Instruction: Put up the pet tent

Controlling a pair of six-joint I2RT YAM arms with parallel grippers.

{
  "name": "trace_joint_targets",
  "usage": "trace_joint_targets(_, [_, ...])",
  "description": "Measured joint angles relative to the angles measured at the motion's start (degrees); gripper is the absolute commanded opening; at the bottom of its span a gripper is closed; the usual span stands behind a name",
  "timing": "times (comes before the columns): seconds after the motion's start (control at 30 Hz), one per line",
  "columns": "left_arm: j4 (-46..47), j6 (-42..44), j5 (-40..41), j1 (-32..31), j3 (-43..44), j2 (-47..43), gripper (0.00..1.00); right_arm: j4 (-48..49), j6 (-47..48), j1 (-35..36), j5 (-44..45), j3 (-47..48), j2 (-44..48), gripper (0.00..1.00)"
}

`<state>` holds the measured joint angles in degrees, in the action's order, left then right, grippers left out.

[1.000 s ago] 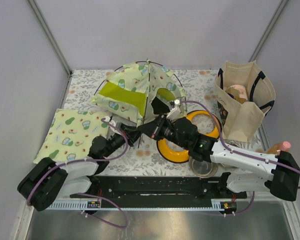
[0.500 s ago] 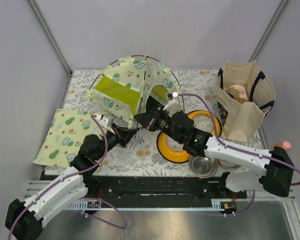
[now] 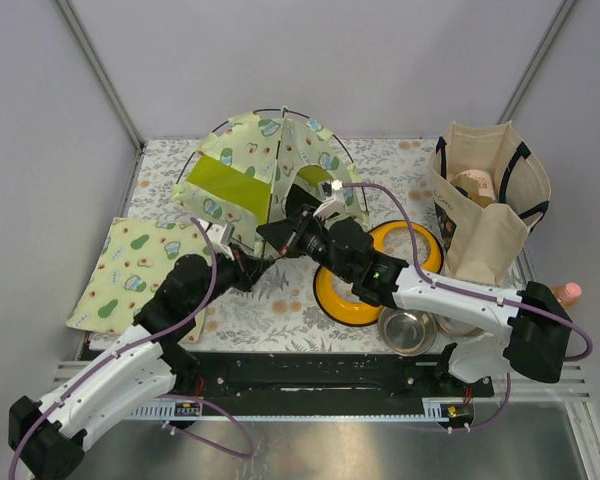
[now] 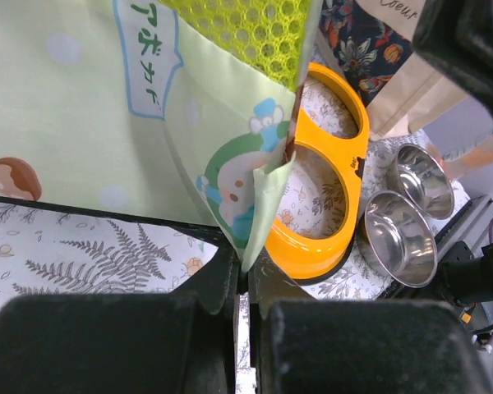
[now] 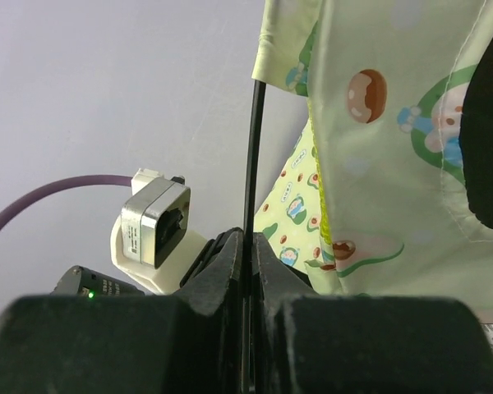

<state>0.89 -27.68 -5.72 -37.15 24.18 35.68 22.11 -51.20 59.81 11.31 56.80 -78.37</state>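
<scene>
The pet tent (image 3: 255, 165) stands half raised at the back middle of the table, pale green avocado print with a lime mesh panel and arched black poles. My left gripper (image 3: 252, 266) is at its near bottom corner, shut on the tent's fabric corner (image 4: 259, 215). My right gripper (image 3: 275, 238) is right beside it at the tent's front, shut on a thin black pole (image 5: 253, 164) that runs straight up beside the tent fabric (image 5: 394, 123). The two grippers almost touch.
A flat avocado-print mat (image 3: 135, 270) lies at the left. An orange double-ring feeder (image 3: 365, 285) lies right of the grippers, with two steel bowls (image 4: 407, 217) near it. A beige tote bag (image 3: 490, 205) stands at the right. A pink-capped bottle (image 3: 565, 293) is at the far right edge.
The tent has risen and spread toward the back. My right gripper moved up and back with it. The left arm has stretched forward from its folded pose.
</scene>
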Motion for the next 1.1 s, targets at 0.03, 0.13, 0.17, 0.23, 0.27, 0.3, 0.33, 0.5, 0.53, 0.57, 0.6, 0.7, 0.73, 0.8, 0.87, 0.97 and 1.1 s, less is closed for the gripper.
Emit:
trace_joint_targets(0.03, [-1.86,0.04,0.46,-0.02,1.20,0.55,0.00,0.33,0.00,0.00,-0.02,0.26,-0.44,0.00])
trace_joint_targets(0.13, [-6.71,0.63,1.01,-0.04,4.68,1.60,0.00,0.74,0.07,-0.02,-0.07,0.87,-0.90,0.00])
trace_joint_targets(0.17, [-7.87,0.92,1.22,-0.07,5.40,1.57,0.00,0.74,0.33,-0.04,-0.31,1.31,-1.01,0.00])
trace_joint_targets(0.23, [-10.19,1.55,1.62,-0.07,6.69,1.16,0.00,0.70,1.05,-0.04,-0.57,1.73,-1.01,0.00])
trace_joint_targets(0.27, [-11.04,2.08,1.70,-0.09,7.06,0.76,0.00,0.70,1.60,-0.07,-0.87,1.81,-1.01,0.00])
trace_joint_targets(0.3, [-11.87,2.64,1.66,-0.09,7.19,0.26,0.00,0.66,2.25,-0.09,-1.09,1.84,-1.01,0.00])
trace_joint_targets(0.33, [-12.39,3.15,1.60,-0.11,7.19,-0.17,0.00,0.59,2.97,-0.15,-1.46,1.84,-1.01,0.00])
trace_joint_targets(0.5, [-13.05,5.20,1.01,-1.88,7.21,0.44,0.00,0.81,6.88,-1.09,-3.56,1.90,-1.29,0.00])
trace_joint_targets(0.53, [-13.00,5.60,1.11,-2.58,7.21,0.87,0.00,0.85,7.52,-1.33,-4.00,1.92,-1.51,0.00])
trace_joint_targets(0.57, [-12.94,5.90,1.22,-3.10,7.21,1.16,0.00,1.03,7.93,-1.55,-4.48,1.95,-1.75,0.00])
trace_joint_targets(0.6, [-12.90,6.34,1.44,-3.69,7.21,1.36,0.00,1.53,8.28,-1.92,-5.25,2.01,-2.19,0.00])
trace_joint_targets(0.7, [-12.72,7.08,2.40,-4.55,7.21,1.42,0.00,3.91,8.63,-3.17,-7.80,2.05,-3.67,0.00])
trace_joint_targets(0.73, [-12.59,7.21,2.75,-4.70,7.21,1.36,0.00,4.55,8.63,-3.45,-8.26,2.10,-4.07,0.00])
trace_joint_targets(0.8, [-12.52,7.43,3.45,-5.03,7.19,1.03,0.00,6.27,8.59,-4.13,-9.64,2.14,-5.01,0.00])
trace_joint_targets(0.87, [-12.37,7.61,4.15,-5.42,7.17,0.33,0.00,7.85,8.48,-4.59,-10.60,2.32,-5.88,0.00])
trace_joint_targets(0.97, [-11.91,7.76,4.76,-5.92,6.82,-1.03,0.00,10.32,8.02,-4.92,-11.69,2.93,-7.37,0.00])
trace_joint_targets(1.1, [-11.91,7.69,5.57,-6.38,6.27,-2.69,0.00,13.05,7.02,-5.14,-12.76,3.21,-8.61,0.00])
